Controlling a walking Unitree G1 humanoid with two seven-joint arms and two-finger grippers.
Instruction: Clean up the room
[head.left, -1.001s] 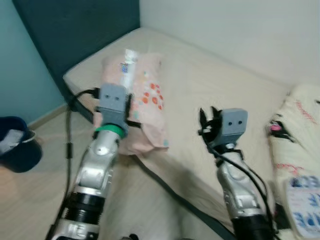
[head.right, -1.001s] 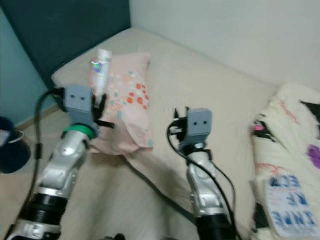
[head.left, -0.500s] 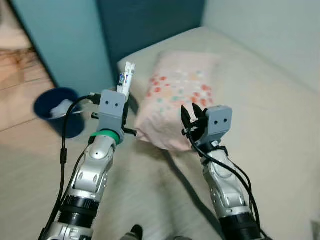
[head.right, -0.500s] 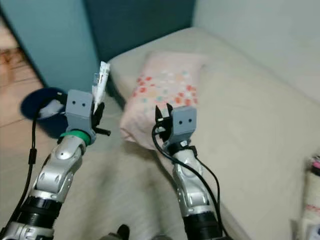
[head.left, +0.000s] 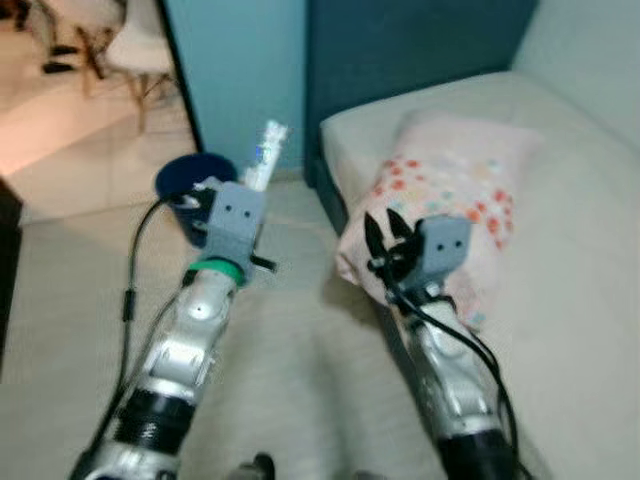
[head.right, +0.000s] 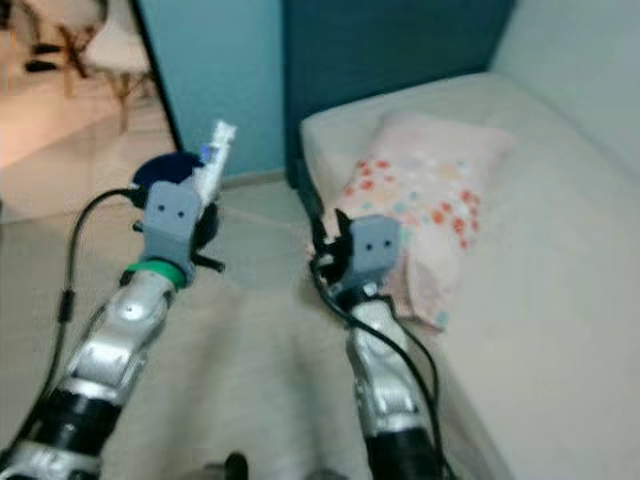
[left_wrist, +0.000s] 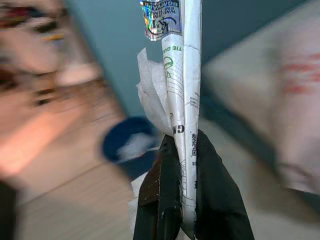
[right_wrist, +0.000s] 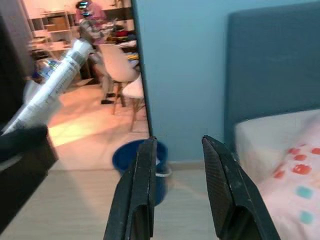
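My left gripper (head.left: 243, 197) is shut on a white tube (head.left: 266, 156) with a crumpled white tissue (left_wrist: 150, 95) pressed against it; in the left wrist view the tube (left_wrist: 185, 100) stands up between the black fingers (left_wrist: 215, 195). The tube's tip hangs just in front of a dark blue bin (head.left: 190, 185) on the floor, which has white trash inside (left_wrist: 131, 146). My right gripper (head.left: 385, 240) is open and holds nothing, raised beside the bed's corner; its wrist view looks past the fingers (right_wrist: 225, 185) toward the bin (right_wrist: 129, 160).
A bed (head.left: 590, 300) with a beige sheet lies on the right, with a pink dotted pillow (head.left: 450, 190) near its head. A dark headboard (head.left: 400, 50) and teal wall stand behind. White chairs (right_wrist: 125, 75) stand in the lit room beyond the doorway.
The view has swung left from the bed toward the bin and doorway. The blue bin is now nearer, just behind the held tube. Both grippers keep their state.
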